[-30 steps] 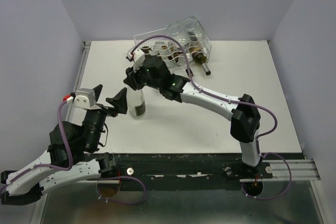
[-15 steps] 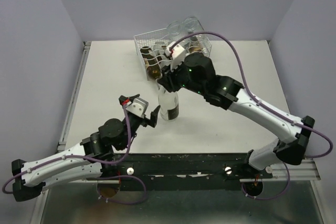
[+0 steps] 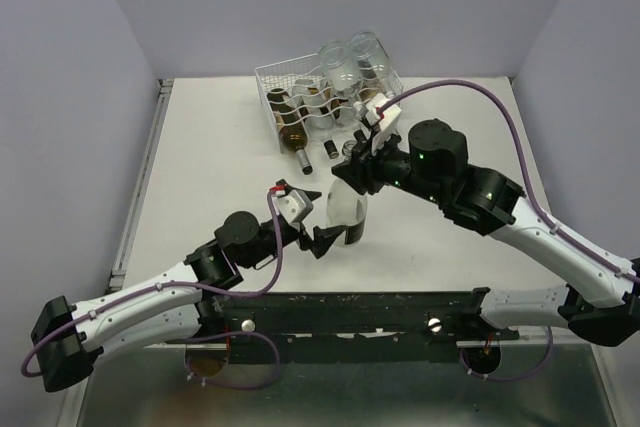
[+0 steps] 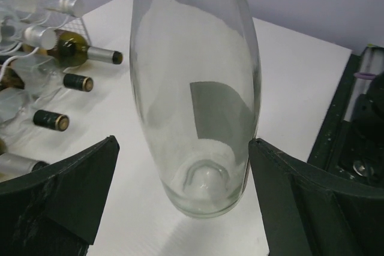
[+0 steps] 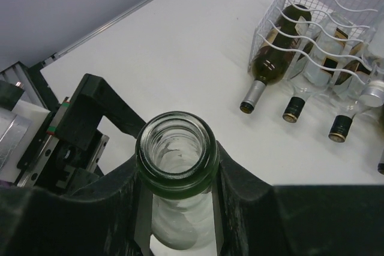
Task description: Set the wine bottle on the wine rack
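Clear glass, gripped at the neck: the right gripper (image 5: 178,199) is clamped on the wine bottle (image 5: 177,148) just below its open mouth, holding it upright above the white table (image 3: 200,167). The left gripper (image 4: 192,199) waits with jaws wide apart, one finger on either side of the bottle's lower body. Towards the far edge, well apart, sits the wine rack (image 3: 272,79). Its wavy rows cradle other bottles (image 5: 273,58), whose necks jut out towards the arms.
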Action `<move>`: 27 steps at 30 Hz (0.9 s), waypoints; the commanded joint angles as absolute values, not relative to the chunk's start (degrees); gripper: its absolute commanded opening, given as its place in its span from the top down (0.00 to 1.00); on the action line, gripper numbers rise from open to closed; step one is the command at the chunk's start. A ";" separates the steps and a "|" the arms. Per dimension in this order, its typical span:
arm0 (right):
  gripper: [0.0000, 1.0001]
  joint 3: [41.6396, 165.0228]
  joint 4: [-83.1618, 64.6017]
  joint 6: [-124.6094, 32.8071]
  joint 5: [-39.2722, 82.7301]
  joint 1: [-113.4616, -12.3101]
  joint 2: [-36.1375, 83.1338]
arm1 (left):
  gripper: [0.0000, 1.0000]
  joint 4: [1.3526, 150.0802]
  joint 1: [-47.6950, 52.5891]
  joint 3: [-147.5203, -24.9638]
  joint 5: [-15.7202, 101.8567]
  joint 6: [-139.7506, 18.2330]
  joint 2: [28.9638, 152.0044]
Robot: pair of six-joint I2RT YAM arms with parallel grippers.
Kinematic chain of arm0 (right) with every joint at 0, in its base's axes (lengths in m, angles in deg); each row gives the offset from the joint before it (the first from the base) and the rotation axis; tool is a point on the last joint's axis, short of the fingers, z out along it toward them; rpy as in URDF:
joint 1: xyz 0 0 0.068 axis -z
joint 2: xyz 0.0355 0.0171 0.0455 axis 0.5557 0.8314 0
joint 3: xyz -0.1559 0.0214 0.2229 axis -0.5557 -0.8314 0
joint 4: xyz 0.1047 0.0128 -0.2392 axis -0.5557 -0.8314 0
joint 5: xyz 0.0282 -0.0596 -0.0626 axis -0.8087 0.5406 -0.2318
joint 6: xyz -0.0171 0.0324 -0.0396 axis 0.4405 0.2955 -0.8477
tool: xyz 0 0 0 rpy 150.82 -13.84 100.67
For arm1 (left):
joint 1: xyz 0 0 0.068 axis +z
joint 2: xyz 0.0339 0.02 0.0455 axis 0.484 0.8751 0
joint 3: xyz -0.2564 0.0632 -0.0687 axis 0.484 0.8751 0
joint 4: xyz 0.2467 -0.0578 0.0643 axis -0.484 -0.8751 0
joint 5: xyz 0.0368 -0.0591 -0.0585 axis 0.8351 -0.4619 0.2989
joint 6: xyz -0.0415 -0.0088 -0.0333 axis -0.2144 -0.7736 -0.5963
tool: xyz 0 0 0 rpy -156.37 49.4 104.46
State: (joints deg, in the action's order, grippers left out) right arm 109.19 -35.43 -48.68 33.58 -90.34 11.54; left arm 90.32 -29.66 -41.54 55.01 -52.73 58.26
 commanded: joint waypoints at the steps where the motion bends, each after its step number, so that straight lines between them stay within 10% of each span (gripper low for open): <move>1: 1.00 108.82 -26.53 -46.21 27.00 -90.63 6.49 | 0.01 101.29 -27.22 -40.79 38.60 -57.70 61.38; 27: 1.00 95.90 -5.88 -47.44 -4.80 -90.63 -8.19 | 0.01 109.65 -24.14 -43.60 22.24 -63.68 73.96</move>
State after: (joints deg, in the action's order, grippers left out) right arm 94.44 -24.02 -51.92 13.14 -89.11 -3.87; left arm 108.42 -25.01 -41.78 25.94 -62.17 71.79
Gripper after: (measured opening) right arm 0.428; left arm 0.996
